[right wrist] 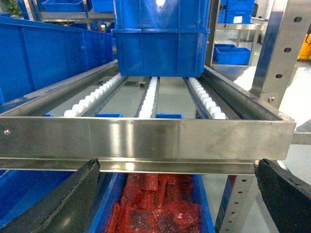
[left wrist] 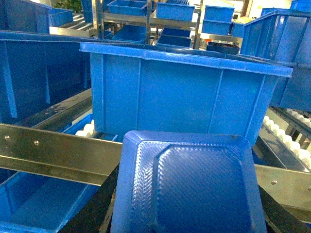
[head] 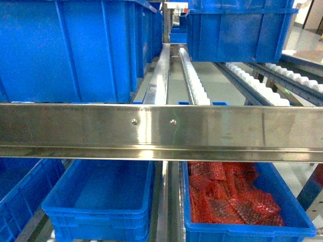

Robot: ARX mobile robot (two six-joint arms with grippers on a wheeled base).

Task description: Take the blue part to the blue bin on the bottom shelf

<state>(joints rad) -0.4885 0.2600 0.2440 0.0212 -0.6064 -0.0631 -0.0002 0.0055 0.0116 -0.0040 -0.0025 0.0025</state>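
The blue part [left wrist: 194, 189], a dark blue block with rounded corners and a ribbed face, fills the lower middle of the left wrist view. My left gripper [left wrist: 189, 225] is shut on it, its dark fingers [left wrist: 90, 216] showing at either side. It hangs in front of a steel rail, above and to the right of the blue bin [left wrist: 24, 204]. In the head view that empty blue bin [head: 101, 199] sits on the bottom shelf [head: 162, 206], left of centre. My right gripper [right wrist: 175, 194] is open with nothing between its fingers [right wrist: 53, 201]. Neither gripper shows in the head view.
A like crate [head: 298, 222] full of red bubble-wrap bags [right wrist: 155, 208] stands right of the blue bin. A broad steel crossbar [head: 161, 132] spans the front of the upper level. Blue crates [head: 70, 50] sit on white roller tracks [head: 252, 83] above. A steel post [right wrist: 279, 48] stands at right.
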